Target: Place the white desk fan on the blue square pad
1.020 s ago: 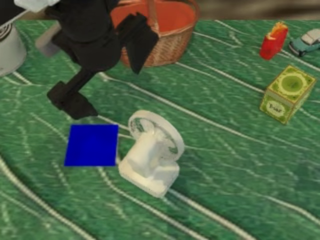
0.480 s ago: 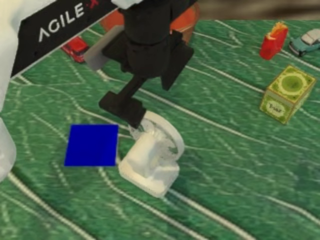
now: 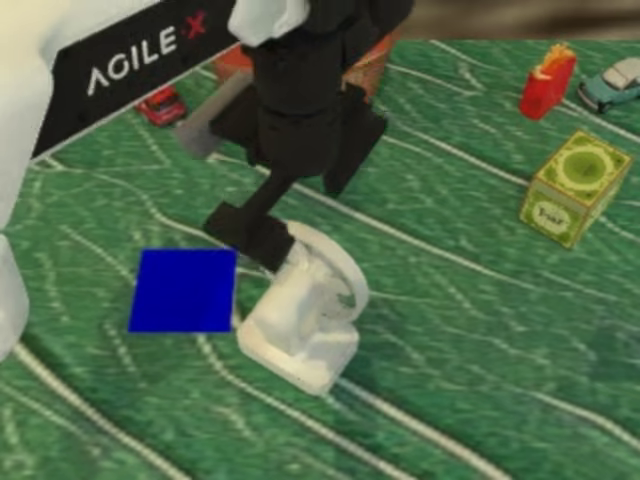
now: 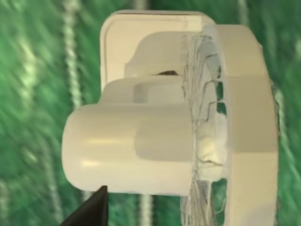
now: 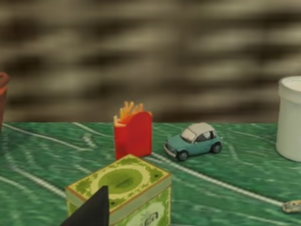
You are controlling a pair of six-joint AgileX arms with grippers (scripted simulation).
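Observation:
The white desk fan (image 3: 300, 322) stands on the green cloth at centre, its round grille head (image 3: 340, 275) tipped toward the back right. The blue square pad (image 3: 184, 290) lies flat just to its left, bare and nearly touching the fan's base. My left gripper (image 3: 300, 190) hangs open right over the fan's head, one dark fingertip (image 3: 250, 235) at the grille's left rim. The left wrist view shows the fan's motor housing (image 4: 127, 150) close up, with one fingertip (image 4: 89, 212) beside it and apart from it. My right arm is parked outside the top view.
An orange basket (image 3: 368, 50) sits at the back, mostly hidden by my left arm, with a red toy car (image 3: 160, 103) to its left. At the back right stand a red fries box (image 3: 547, 82), a teal car (image 3: 610, 85) and a green box (image 3: 575, 188). A white container (image 5: 289, 117) shows in the right wrist view.
My left arm has swung from the back left to above the fan and come down closer to its head. The fan and the pad have not moved.

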